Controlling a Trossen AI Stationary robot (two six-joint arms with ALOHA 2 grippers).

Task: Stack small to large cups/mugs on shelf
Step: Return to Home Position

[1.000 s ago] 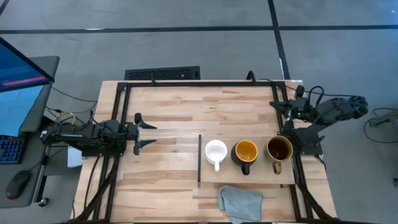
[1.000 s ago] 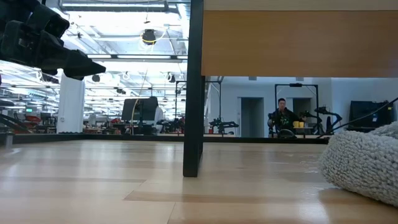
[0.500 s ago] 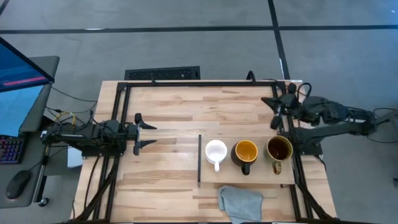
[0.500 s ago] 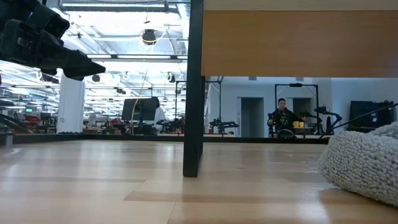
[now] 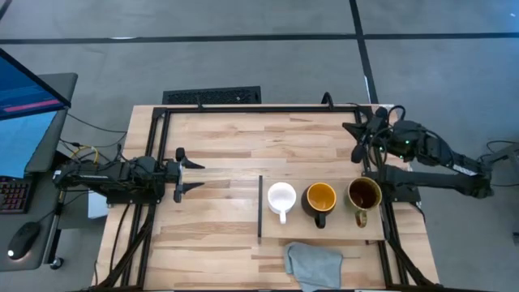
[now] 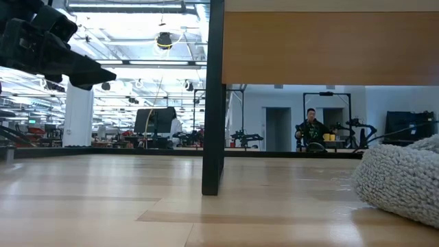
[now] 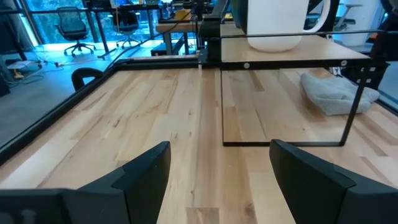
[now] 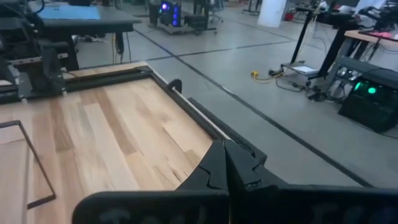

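Observation:
Three mugs stand side by side on their bases on the light-wood shelf (image 5: 340,231), handles toward the near edge: the small white one (image 5: 281,197), the black one with yellow-orange inside (image 5: 320,198), and the olive-brown one (image 5: 364,194). The white mug (image 7: 277,25) also shows on the shelf (image 7: 292,55) in the left wrist view. My left gripper (image 5: 182,173) is open and empty at the table's left side, pointing at the shelf. My right gripper (image 5: 357,143) is shut and empty at the table's right edge, beyond the olive-brown mug toward the far side.
A grey cloth (image 5: 312,264) lies near the front edge, just in front of the shelf. The shelf's thin dark strip (image 5: 259,207) faces my left gripper. A dark frame (image 5: 243,108) runs along the table's edges. Bare wood lies between my left gripper and the shelf.
My right arm has unfolded and stretched out past the table's right edge. Its gripper has gone a little toward the far edge and the table's left, away from the olive-brown mug. The mugs have stayed where they were.

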